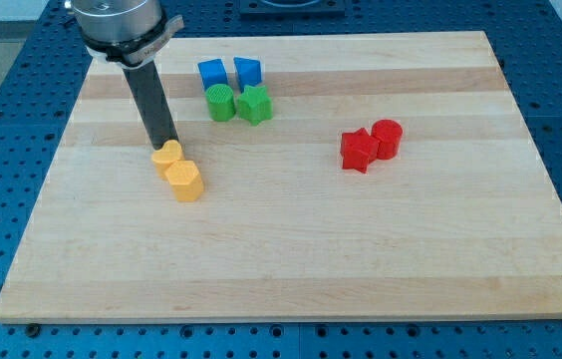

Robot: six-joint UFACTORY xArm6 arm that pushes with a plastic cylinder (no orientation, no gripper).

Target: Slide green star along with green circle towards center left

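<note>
The green circle (220,103) and the green star (255,104) sit side by side, touching, in the upper middle of the wooden board (291,249). The star is on the circle's right. My tip (162,148) rests at the upper left of the board, against the top edge of a yellow block (168,155). The tip is to the lower left of the green circle, a short gap away, and touches neither green block.
Two blue blocks (212,73) (248,71) stand just above the green pair. A second yellow block (185,180) lies below the first, touching it. A red star (358,151) and a red cylinder (386,139) sit together at centre right.
</note>
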